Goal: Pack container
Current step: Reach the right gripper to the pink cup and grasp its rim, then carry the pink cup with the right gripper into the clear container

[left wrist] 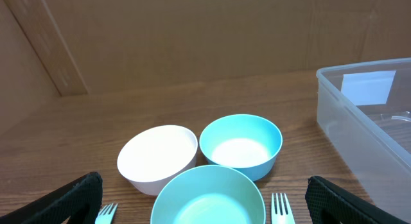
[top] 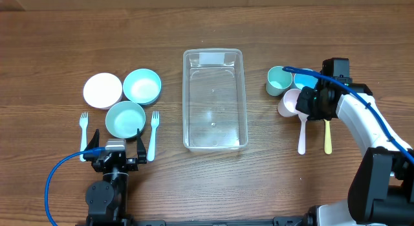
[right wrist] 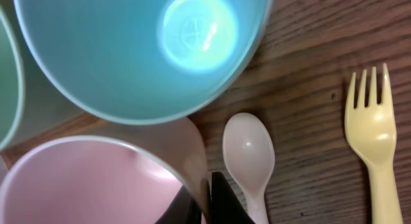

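Right of the container (top: 214,100), the right hand (right wrist: 204,199) is clamped on the pink cup (right wrist: 96,179) rim, spoon (right wrist: 248,150) alongside. The left hand (top: 118,143) is wide open, holding nothing, near a teal bowl (top: 125,118).

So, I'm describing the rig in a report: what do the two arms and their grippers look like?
The left arm is all black, its left gripper has two broad black fingers, and a blue cable loops off it. The right arm has white shells with black joints, a black right gripper, and a blue lead running along it.
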